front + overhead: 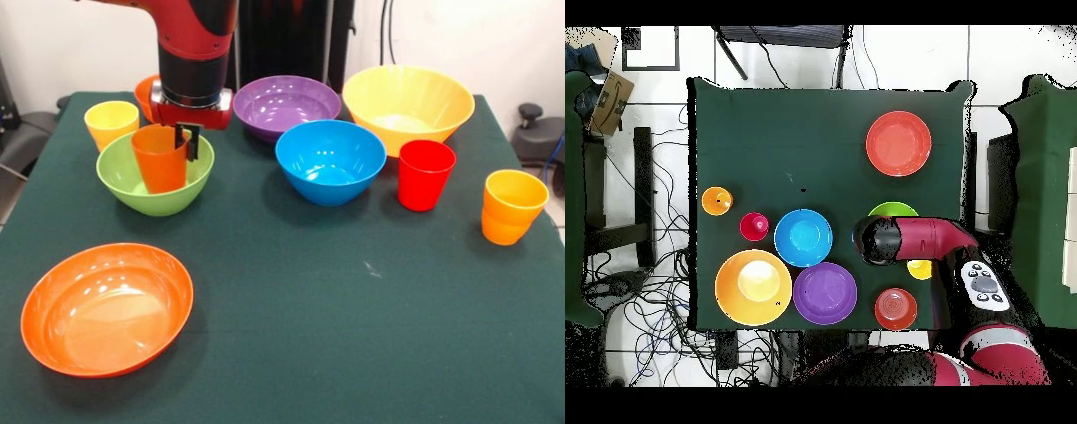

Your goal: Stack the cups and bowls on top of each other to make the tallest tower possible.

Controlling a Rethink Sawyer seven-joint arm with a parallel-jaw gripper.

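Observation:
An orange cup [159, 159] stands upright inside the green bowl [155, 190] at the left. My gripper [186, 150] comes straight down over it, and its fingers, close together, straddle the right side of the cup's rim. In the overhead view the arm [905, 240] hides the cup and most of the green bowl [893, 209]. Loose on the table are a yellow cup [111, 122], a small deep orange bowl [144, 91], a purple bowl [286, 106], a blue bowl [330, 161], a big yellow bowl [408, 106], a red cup [425, 174], a yellow-orange cup [513, 206] and a wide shallow orange bowl [107, 307].
The dark green table [353, 336] ends close behind the purple and big yellow bowls. The yellow cup and small orange bowl stand tight beside the arm. Chairs and cables surround the table in the overhead view.

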